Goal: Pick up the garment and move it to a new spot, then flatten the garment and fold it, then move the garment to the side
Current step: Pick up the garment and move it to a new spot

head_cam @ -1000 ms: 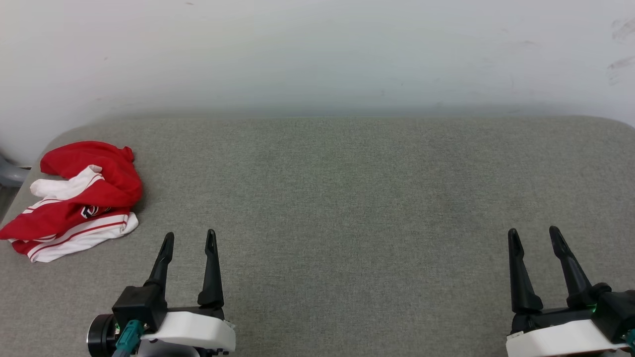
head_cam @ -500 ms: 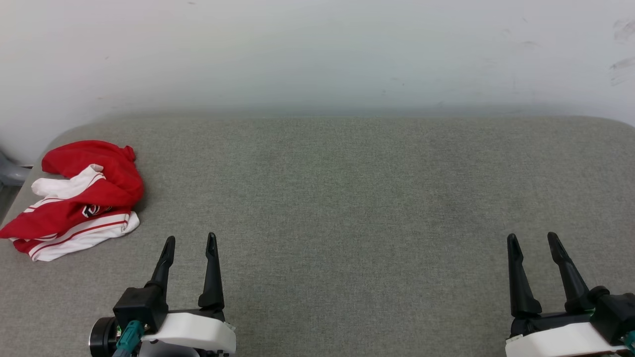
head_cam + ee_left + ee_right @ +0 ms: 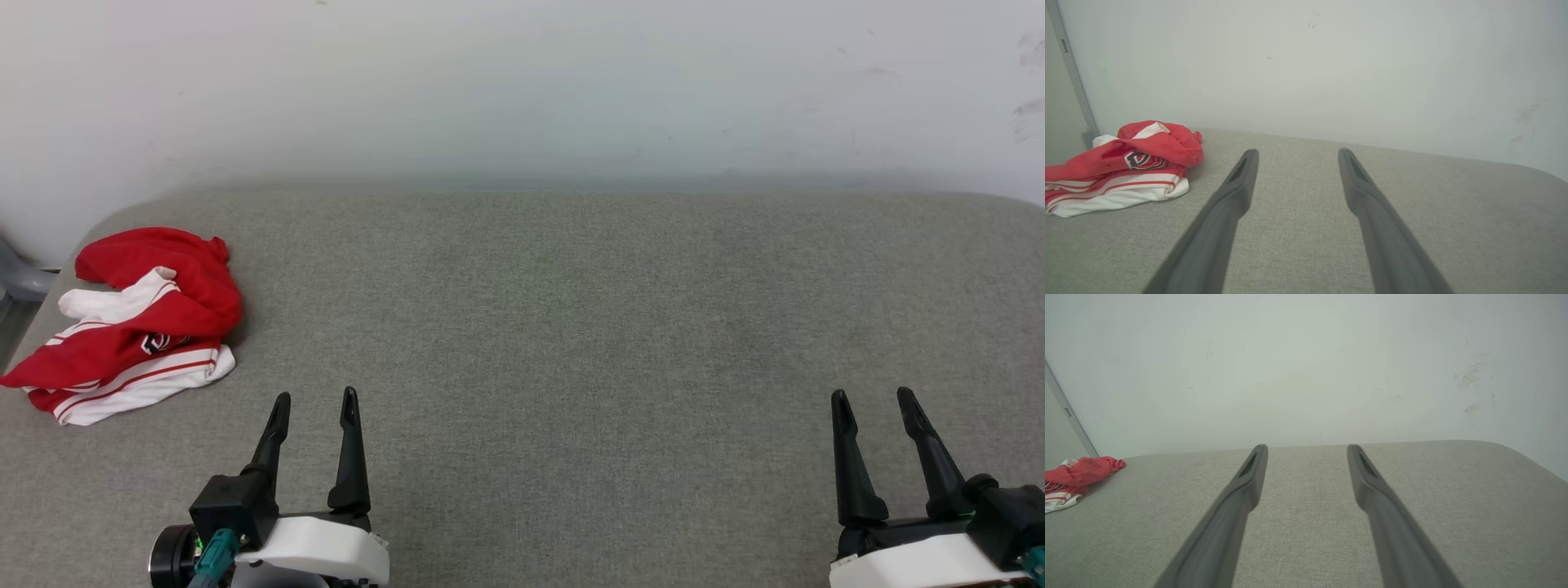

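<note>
garment (image 3: 131, 322) — far left on cushion (image 3: 571, 327) | wall (image 3: 522, 82) behind cushion | left fingers (image 3: 351, 441) near garment, right fingers (image 3: 849, 457) well apart

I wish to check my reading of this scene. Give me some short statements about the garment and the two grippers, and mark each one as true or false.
1. The garment lies bunched up near the left end of the grey padded surface. True.
2. The left gripper is shut on the garment. False: its fingers stand open, apart from the garment, and hold nothing.
3. The right gripper is open and empty. True.
4. The garment is spread flat in the middle of the surface. False: it is a crumpled heap, far to the left.
5. The garment is nearer to the left gripper than to the right gripper. True.
</note>
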